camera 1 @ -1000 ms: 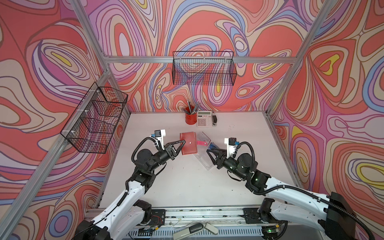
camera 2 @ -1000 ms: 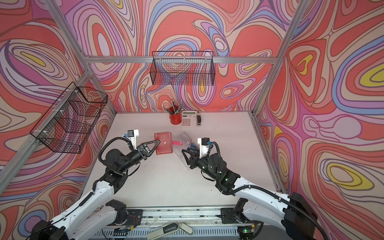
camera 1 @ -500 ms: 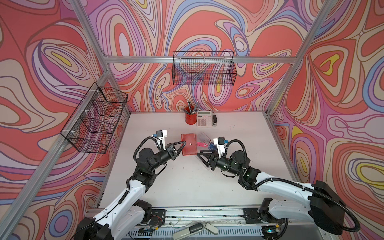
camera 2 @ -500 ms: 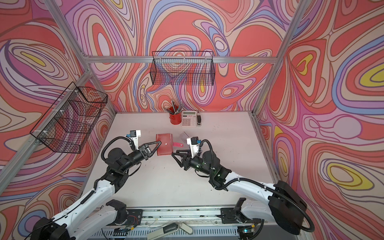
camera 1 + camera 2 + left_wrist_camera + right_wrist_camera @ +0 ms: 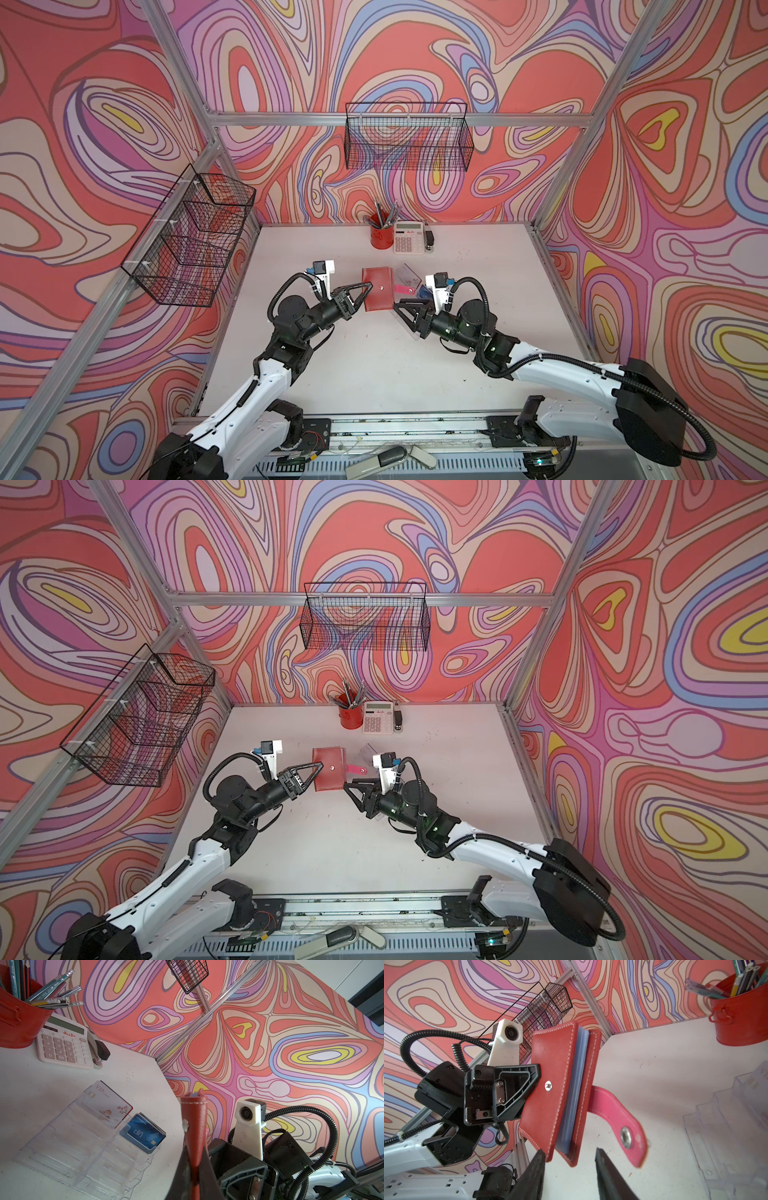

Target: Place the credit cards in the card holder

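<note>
Red wallet (image 5: pixel 550 1105): unsnapped, clamped in left pincer (image 5: pixel 368 289).
Right pincer (image 5: pixel 570 1152): released, empty, beside wallet.
Credit cards (image 5: pixel 143 1133): in clear stand (image 5: pixel 68 1142); seemingly none loaded.

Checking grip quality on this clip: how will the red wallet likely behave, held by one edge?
Probably fairly stiff: the red wallet juts from the shut left pincer without sagging. Its unsnapped pink strap sticks out loose and will likely flop. It gapes over the bluish sleeves, so it may fan open.

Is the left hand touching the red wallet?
Touching. The right wrist view shows the left hand closed on the red wallet's edge, one finger flat against its cover.
</note>
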Tool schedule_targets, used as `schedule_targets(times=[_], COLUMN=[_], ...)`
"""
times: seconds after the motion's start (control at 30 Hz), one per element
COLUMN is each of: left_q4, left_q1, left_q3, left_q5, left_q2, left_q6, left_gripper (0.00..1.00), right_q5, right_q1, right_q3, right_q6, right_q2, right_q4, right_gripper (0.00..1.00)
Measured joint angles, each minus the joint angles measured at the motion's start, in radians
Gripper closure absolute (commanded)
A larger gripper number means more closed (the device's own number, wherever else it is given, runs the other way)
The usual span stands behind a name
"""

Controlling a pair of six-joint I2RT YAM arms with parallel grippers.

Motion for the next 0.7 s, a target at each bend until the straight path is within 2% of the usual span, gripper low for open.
schedule_targets(times=[0.3,0.7], left_q4=[0.000,0.006], left_q1=[0.000,0.000], left_q3=[0.000,0.000], left_q5=[0.000,0.004], left_q2=[0.000,0.015], left_q6=[0.000,0.000], left_gripper=[1.00,1.00], right_q5=[0.026,-0.009], right_q1=[0.000,0.000], right_q3=[0.000,0.020], right_q6=[0.000,-0.001], right_q2=[0.001,0.042], right_q4=[-0.023,-0.028], right_gripper=[0.58,0.56])
